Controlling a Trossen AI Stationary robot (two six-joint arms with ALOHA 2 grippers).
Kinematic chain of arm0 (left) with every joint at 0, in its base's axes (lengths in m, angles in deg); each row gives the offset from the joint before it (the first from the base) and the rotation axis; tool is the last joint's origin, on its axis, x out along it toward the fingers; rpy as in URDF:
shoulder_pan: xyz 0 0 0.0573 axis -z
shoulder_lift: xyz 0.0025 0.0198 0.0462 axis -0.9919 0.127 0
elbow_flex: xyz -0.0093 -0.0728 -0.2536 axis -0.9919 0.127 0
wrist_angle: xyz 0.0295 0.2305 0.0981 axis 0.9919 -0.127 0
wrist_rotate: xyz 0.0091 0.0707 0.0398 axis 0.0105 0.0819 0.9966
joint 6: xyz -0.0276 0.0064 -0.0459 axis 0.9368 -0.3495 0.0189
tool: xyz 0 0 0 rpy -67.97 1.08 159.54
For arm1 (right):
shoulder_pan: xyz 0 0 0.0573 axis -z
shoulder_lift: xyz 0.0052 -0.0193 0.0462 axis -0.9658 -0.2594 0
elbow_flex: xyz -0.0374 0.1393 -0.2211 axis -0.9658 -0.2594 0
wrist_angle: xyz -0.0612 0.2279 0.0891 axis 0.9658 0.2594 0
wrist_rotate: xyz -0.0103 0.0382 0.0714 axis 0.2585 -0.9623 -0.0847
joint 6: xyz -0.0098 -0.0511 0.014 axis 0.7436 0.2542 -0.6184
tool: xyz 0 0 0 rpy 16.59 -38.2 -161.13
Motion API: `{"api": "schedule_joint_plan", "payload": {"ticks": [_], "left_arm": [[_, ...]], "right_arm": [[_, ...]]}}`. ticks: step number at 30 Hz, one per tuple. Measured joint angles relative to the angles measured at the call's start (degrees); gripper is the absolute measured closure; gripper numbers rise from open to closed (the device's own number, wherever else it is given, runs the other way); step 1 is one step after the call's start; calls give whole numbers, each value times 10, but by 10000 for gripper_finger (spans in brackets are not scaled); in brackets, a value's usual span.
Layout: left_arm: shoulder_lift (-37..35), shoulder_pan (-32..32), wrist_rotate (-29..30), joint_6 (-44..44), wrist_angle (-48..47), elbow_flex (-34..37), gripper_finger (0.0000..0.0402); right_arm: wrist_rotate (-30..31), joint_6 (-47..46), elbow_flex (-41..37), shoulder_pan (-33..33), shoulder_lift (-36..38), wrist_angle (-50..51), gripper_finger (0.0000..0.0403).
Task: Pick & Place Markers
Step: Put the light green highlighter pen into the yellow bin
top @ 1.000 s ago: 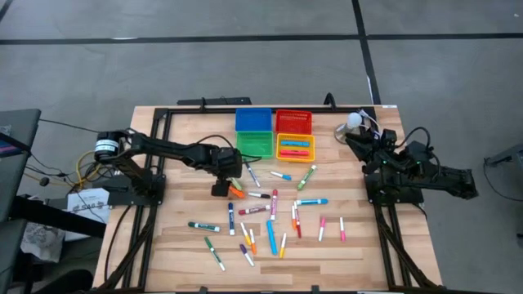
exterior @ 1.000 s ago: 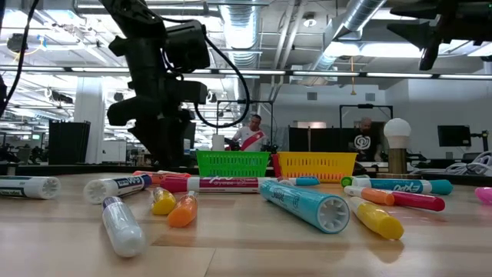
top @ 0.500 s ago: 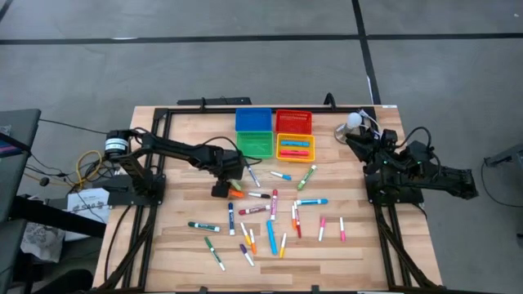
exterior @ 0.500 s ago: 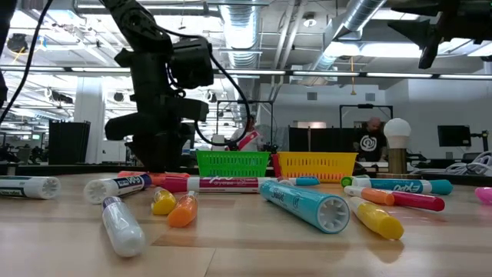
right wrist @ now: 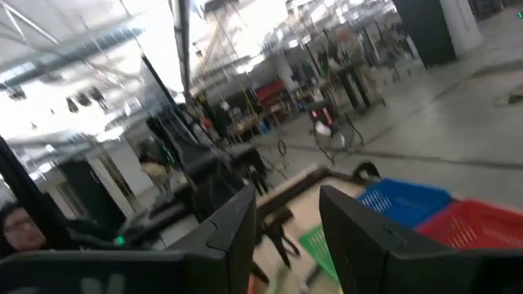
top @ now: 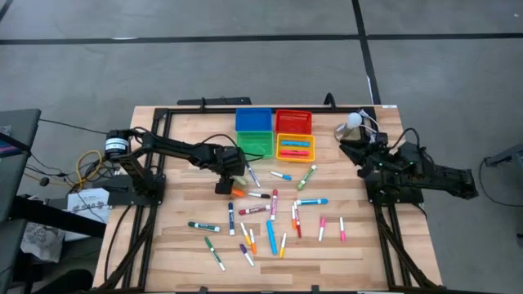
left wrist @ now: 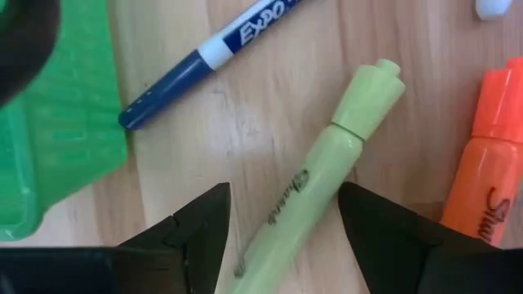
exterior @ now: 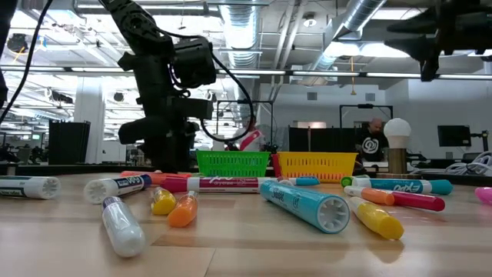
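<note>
We see the left end effector [left wrist: 282, 224] low over the bench [top: 180, 237], fingers spread wide astride a yellow-green highlighter [left wrist: 315, 184] lying just beside the green bin [left wrist: 61, 122]; other markers [top: 270, 216] lie scattered mid-bench. The right end effector [right wrist: 286, 220] is parted, empty.

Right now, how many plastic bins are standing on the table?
4, in a square block at the table's far edge: blue bin and red bin behind, green bin and yellow bin in front. None seems hidden.
</note>
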Motion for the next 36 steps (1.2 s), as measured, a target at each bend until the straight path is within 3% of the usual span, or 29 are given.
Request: {"api": "schedule_joint_plan", "payload": {"ticks": [15,20,36], "left_arm": [[0,0,-5,0,14,0,174],[0,0,-7,2,17,0,174],[-1,1,-7,16,26,0,174]], "right_arm": [[1,13,0,1,0,123,276],[-1,68,0,0,0,153,276],[0,71,0,0,0,167,276]]}}
